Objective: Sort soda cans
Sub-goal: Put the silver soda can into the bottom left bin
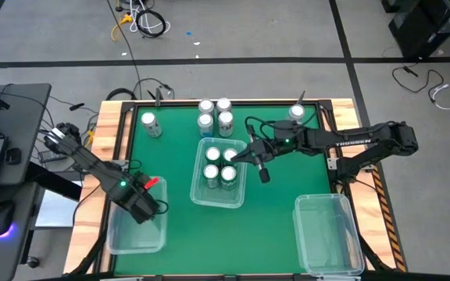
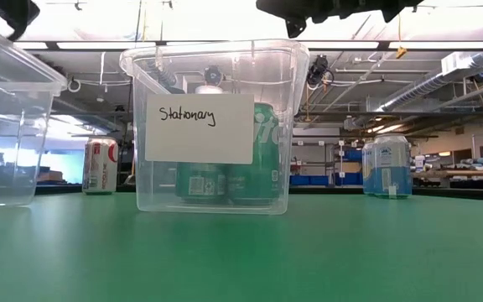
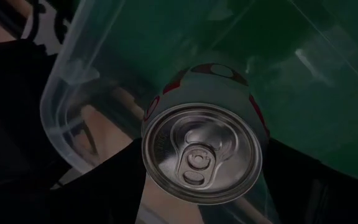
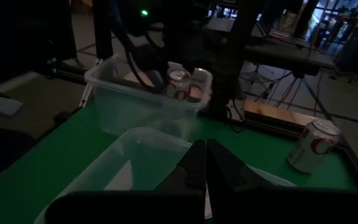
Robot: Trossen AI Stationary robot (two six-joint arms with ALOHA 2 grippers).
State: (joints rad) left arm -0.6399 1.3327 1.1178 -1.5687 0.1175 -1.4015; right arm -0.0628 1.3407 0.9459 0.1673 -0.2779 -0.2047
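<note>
the left tool (image 1: 148,190) is clamped on a red-and-white soda can (image 3: 201,146), held over the clear left bin (image 1: 137,234) at the near left corner of the green surface (image 1: 276,187). to do this step well, lower the can well inside the bin's walls before letting go, so it lands upright on its base rather than tipping.

the held can shows a shiny silver top with its pull tab intact, and red marks on a pale side.

the right tool (image 1: 262,173) hangs over the right edge of the middle bin (image 1: 219,199), its fingers together and empty. that bin holds four green cans (image 1: 219,165). four more cans (image 1: 215,114) stand just beyond it, one can (image 1: 151,124) far left, one can (image 1: 296,112) far right. the right bin (image 1: 328,234) looks empty.
</note>
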